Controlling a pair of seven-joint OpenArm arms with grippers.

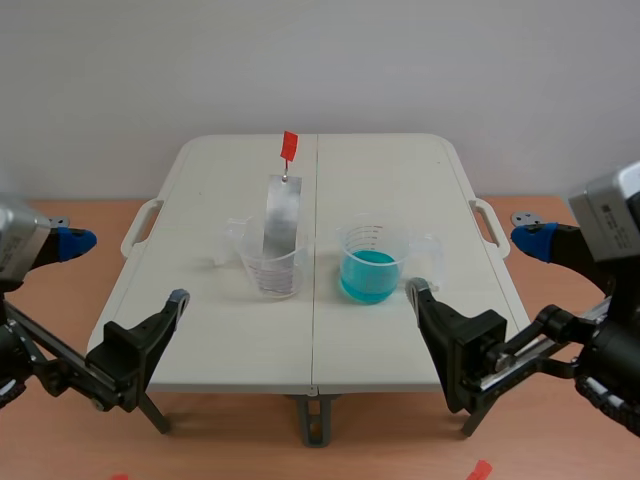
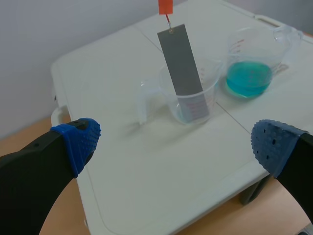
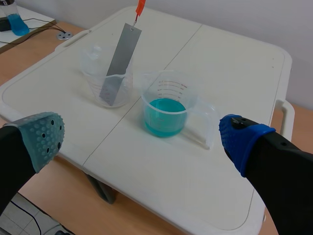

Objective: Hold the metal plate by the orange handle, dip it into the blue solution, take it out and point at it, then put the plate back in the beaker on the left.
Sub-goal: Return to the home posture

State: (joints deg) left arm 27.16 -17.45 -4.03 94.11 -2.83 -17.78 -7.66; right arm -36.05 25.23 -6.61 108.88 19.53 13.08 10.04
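Both sets of fingers (image 2: pixel 76 139) spread, empty: left gripper (image 2: pixel 176 138), right gripper (image 3: pixel 143 133); plate (image 1: pixel 281 215) leans in left beaker (image 1: pixel 272 272), solution beaker (image 1: pixel 372 262) alongside.

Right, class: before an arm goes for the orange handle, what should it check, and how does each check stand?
1. Plate stands in the left beaker: ok.
2. Handle sticks up above the rim, nothing touching it: ok.
3. Left gripper open, short of the beakers: ok.
4. Right gripper open, short of the beakers: ok.
5. Right beaker upright, blue solution in it: ok.
6. Solution deep enough for a dip: cannot tell.
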